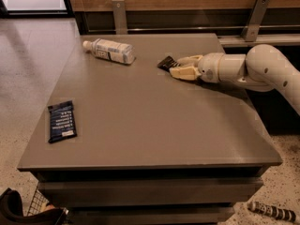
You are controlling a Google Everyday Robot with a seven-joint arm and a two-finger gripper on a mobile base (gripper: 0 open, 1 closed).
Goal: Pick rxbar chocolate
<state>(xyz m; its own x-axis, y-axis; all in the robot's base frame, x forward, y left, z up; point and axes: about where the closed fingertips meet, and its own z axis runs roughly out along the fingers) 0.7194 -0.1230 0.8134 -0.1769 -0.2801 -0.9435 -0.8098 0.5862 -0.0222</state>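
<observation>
Small flat black-brown wrapped rxbar chocolate [165, 62] on grey counter [150, 125]: light, thin, slick wrapper, so pinch across narrow width; white tool [175, 66] straddles its near end, apparently shut.

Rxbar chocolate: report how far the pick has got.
Reach looks done: the gripper sits at the rxbar chocolate, far side of the table. In hand: securing the grasp; whether it grips yet is unclear. Left: lifting the bar, which seems to lie on the tabletop.
</observation>
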